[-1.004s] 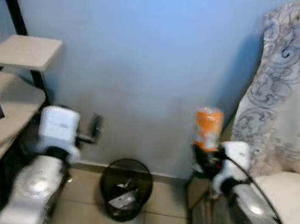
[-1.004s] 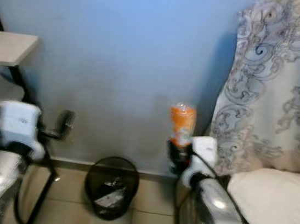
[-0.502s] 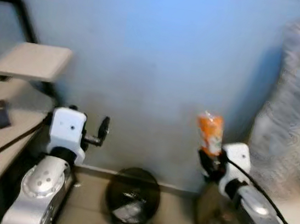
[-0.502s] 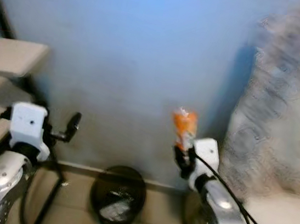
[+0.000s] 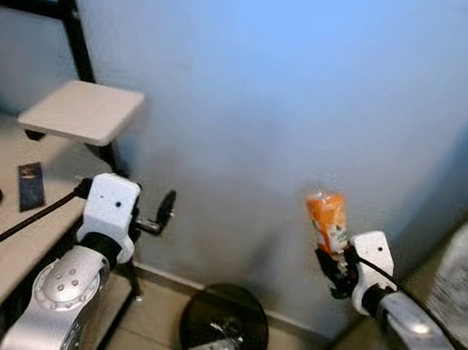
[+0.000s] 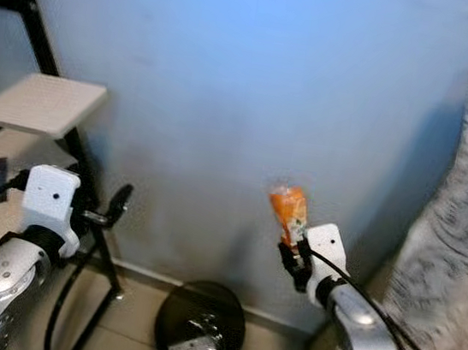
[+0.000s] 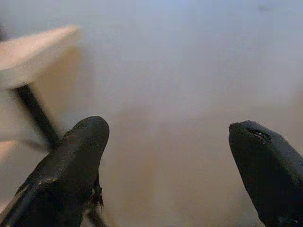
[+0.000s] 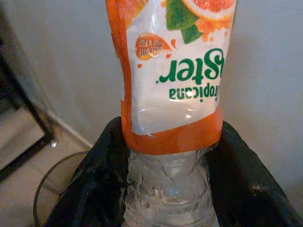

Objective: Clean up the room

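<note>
Blue wall fills the background. Your right gripper (image 6: 297, 254) is clamped on one empty juice bottle (image 6: 286, 216), long axis upright, orange label above the fingers (image 8: 102, 179). One black wire bin (image 5: 223, 343) stands on the floor below and to that gripper's left, between both arms. Your left gripper (image 7: 170, 156) hangs spread wide, holding nothing. Right arm is nearer the drop.

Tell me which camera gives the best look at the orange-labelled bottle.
The right wrist view: the bottle looms close, its orange label readable and the right gripper shut on its clear body. Both eye views show it small and slightly blurred, held up before the blue wall, above and to the right of the bin.
</note>
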Controlling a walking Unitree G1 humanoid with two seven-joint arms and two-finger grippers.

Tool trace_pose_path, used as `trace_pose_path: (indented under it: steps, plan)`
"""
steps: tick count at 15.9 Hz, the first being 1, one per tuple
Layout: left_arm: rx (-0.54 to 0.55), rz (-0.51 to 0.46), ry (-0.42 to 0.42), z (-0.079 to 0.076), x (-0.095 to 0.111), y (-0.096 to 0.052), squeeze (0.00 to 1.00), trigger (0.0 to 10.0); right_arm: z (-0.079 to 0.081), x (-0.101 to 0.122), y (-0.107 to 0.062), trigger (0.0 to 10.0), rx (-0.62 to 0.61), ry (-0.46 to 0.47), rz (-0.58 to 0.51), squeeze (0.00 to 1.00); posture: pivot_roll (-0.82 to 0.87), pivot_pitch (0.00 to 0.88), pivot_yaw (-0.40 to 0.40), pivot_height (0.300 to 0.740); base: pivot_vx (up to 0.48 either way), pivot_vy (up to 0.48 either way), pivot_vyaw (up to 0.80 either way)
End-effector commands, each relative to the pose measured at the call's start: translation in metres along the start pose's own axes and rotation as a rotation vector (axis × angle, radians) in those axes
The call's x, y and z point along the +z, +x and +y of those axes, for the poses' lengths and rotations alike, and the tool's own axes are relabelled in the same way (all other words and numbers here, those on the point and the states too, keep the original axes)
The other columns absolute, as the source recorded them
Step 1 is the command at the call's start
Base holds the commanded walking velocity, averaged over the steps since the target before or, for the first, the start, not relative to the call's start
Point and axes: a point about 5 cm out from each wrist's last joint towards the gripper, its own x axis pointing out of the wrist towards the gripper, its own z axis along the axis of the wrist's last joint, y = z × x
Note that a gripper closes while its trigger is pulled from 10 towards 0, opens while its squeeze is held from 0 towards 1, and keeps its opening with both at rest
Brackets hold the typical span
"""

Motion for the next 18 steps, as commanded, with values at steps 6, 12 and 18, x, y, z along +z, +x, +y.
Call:
trace_pose_path:
  steps: [6,12,18]
  plan:
    - [-0.353,0.114,0.117,-0.017,-0.016,-0.005,0.00,10.0,0.034,-0.015,0.040,10.0,0.262,-0.187,0.123,0.00,0.05,0.071,-0.015,0.740,0.000,0.000,0.00]
    - [-0.598,0.238,0.241,-0.018,-0.030,-0.028,0.00,10.0,0.080,-0.017,0.082,10.0,0.280,-0.124,0.157,0.00,0.07,0.133,-0.028,0.740,0.000,0.000,0.00]
    - [-0.614,0.246,0.244,-0.021,-0.030,-0.031,0.00,10.0,0.087,-0.004,0.093,10.0,0.253,-0.074,0.085,0.75,0.08,0.137,-0.025,0.740,0.000,0.000,0.00]
